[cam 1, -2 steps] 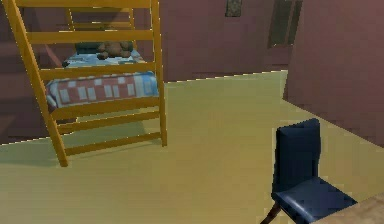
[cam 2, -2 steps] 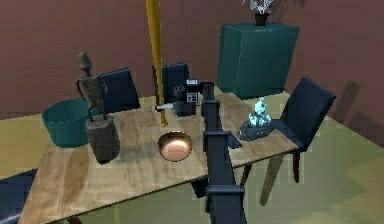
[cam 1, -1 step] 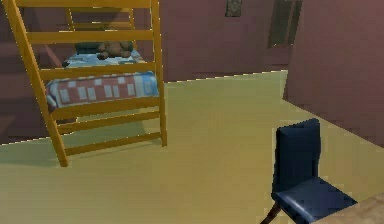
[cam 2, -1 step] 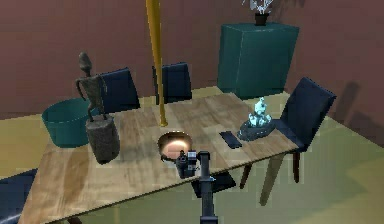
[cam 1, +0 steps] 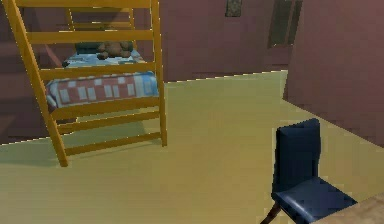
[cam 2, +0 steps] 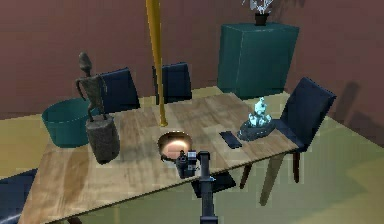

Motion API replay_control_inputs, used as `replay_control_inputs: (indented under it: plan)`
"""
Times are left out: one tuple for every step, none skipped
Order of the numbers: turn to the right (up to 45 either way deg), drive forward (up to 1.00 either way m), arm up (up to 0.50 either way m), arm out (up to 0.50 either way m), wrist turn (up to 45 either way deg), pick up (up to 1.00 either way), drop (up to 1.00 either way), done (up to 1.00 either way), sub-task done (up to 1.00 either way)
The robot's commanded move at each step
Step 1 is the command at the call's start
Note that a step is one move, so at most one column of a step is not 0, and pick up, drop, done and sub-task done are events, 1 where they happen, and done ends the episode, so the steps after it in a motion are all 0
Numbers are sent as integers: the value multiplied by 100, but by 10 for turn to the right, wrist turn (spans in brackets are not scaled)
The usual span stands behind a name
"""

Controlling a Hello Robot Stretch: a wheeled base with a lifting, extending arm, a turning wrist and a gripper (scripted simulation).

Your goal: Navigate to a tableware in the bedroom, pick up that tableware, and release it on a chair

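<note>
On the tabletop (cam 2: 120,178) in the arm side view lies a small round bowl (cam 2: 175,143), brown outside and pinkish within, beside a yellow pole (cam 2: 153,50). The end effector (cam 2: 184,160) is right at it, so I cannot tell whether it holds anything. A statue (cam 2: 93,95) and glass figure (cam 2: 259,118) share the tabletop, with a teal tub (cam 2: 68,122) at its corner; the forward view has a bunk bed (cam 1: 95,88) and blue chair (cam 1: 303,170).

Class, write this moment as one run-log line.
gripper: near brown bowl on wooden table, hold unclear | blue chair: at table end | bunk bed: ahead
</note>
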Motion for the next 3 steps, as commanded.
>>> replay_control_inputs:
  plan:
    - [0,0,10,0,0,0,0,0,0]
    - [0,0,32,0,0,0,0,0,0]
    - [0,0,0,0,-450,0,0,0,0]
